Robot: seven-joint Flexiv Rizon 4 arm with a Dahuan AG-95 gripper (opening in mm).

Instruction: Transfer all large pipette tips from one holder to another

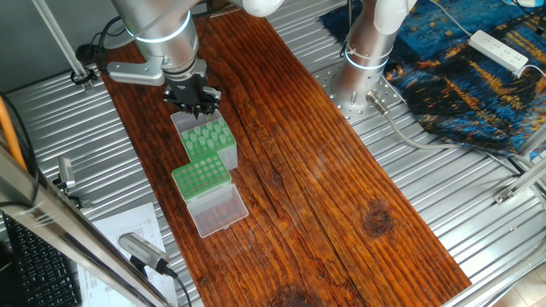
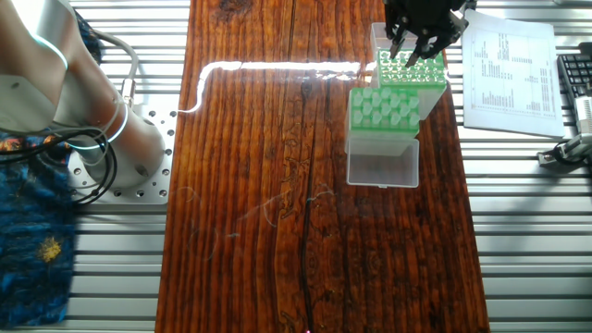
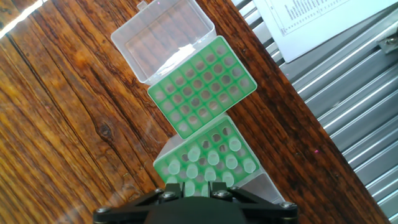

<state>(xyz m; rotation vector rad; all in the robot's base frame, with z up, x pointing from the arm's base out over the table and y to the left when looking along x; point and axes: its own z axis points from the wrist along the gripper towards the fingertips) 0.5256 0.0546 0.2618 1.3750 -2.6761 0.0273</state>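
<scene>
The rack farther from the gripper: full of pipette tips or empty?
Empty: in the hand view, the far rack shows only bare holes; the pipette tips fill the near rack.

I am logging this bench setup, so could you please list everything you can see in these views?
Wooden board: one, reddish brown, across the metal table.
Metal table: one, ribbed silver.
Filled rack: one, green, under the gripper.
Large pipette tips: about a dozen, pale green, in that rack.
Empty rack: one, green, next to it.
Clear lids: two, open.
Printed sheet: one, white, off the board.
Patterned cloth: one, blue.
Power strip: one, white.
Gripper: one, black, above the filled rack.
</scene>
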